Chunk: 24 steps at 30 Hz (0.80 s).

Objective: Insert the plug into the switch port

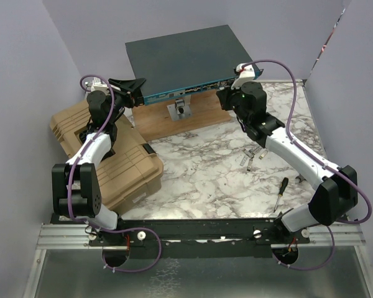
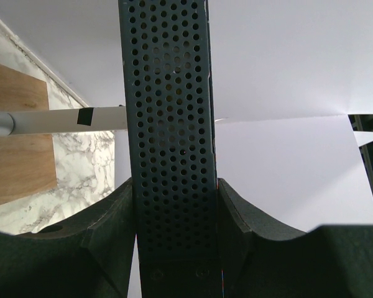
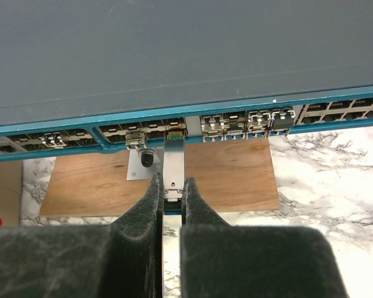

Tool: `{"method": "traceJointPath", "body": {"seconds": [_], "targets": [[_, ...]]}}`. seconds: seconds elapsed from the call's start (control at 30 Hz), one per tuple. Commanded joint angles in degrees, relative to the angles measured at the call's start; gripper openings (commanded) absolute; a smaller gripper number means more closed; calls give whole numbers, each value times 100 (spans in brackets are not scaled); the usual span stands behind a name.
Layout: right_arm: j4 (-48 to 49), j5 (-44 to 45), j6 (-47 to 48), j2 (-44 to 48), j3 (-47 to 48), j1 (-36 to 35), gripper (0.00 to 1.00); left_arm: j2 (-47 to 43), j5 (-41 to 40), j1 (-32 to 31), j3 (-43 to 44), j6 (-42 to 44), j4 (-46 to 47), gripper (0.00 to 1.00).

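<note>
The switch (image 1: 180, 59) lies at the back of the marble surface (image 1: 205, 167), its teal front edge above a wooden board (image 3: 224, 180). The left claw (image 2: 175, 186) is clamped across the switch's perforated side wall, 1 finger on each face. The right claw (image 3: 172, 183) pinches a slim metal plug (image 3: 173, 155), whose far tip meets a port in the front row; how deep it sits is unclear. A tan ribbed case (image 1: 124, 161) lies left.

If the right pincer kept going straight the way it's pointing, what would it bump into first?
The switch: the right pincer holds a slim metal plug whose tip is at the teal port row; whether it has entered is unclear.
</note>
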State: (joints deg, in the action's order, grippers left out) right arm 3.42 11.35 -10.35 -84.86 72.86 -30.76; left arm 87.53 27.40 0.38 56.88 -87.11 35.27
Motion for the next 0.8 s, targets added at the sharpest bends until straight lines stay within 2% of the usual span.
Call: {"method": "traceJointPath", "body": {"seconds": [0.0, 0.23, 0.77], "targets": [[629, 59, 463, -79, -182, -16, 1, 129, 167, -346, 21, 469, -494, 1], [974, -145, 895, 3, -488, -17, 1, 121, 161, -347, 31, 476, -521, 0], [809, -173, 1272, 103, -414, 82, 1, 101, 152, -346, 50, 519, -589, 0]]}}
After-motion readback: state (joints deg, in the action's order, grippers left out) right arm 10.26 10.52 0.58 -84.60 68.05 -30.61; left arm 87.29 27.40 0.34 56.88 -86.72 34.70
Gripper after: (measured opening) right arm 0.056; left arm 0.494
